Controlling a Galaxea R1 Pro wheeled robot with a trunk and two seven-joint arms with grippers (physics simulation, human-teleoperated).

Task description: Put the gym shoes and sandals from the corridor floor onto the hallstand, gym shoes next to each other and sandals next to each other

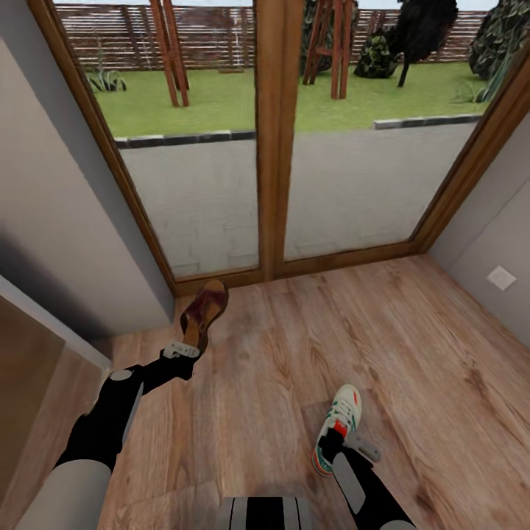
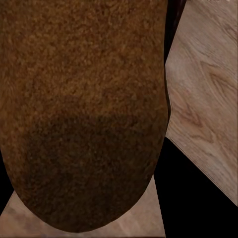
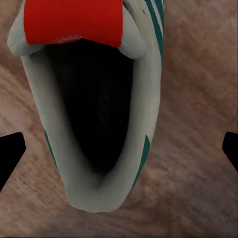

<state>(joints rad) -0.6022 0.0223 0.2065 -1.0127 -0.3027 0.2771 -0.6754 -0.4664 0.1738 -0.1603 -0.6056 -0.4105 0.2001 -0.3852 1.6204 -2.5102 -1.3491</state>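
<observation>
A wood-framed glass door [image 1: 269,140] spans the upper half of the head view, with lawn and a slatted fence beyond it. Below it the corridor floor [image 1: 412,346] of light brown planks runs across the lower half of the frame, between grey walls at the left and right edges.

At left of centre, just below the door frame, one brown sandal [image 1: 204,313] is tilted with its toe toward the glass, its heel end at the left jaws [image 1: 181,351]. The black left arm reaches up to it from the lower left corner. In the left wrist view the sandal's brown insole [image 2: 84,109] crowds the picture at close range, with floor planks at the right edge. The sandal appears to be held at the heel, though whether the left jaws are pressed on it cannot be told.

At lower right of centre, a cream-white gym shoe [image 1: 337,428] with green stripes and red accents lies on the floor, toe pointing up the frame. The right jaws [image 1: 346,442] sit at its heel end. In the right wrist view they stand spread, dark fingertips [image 3: 11,151] at the left and right edges, the shoe's opening [image 3: 94,124] between them and touching neither.
</observation>
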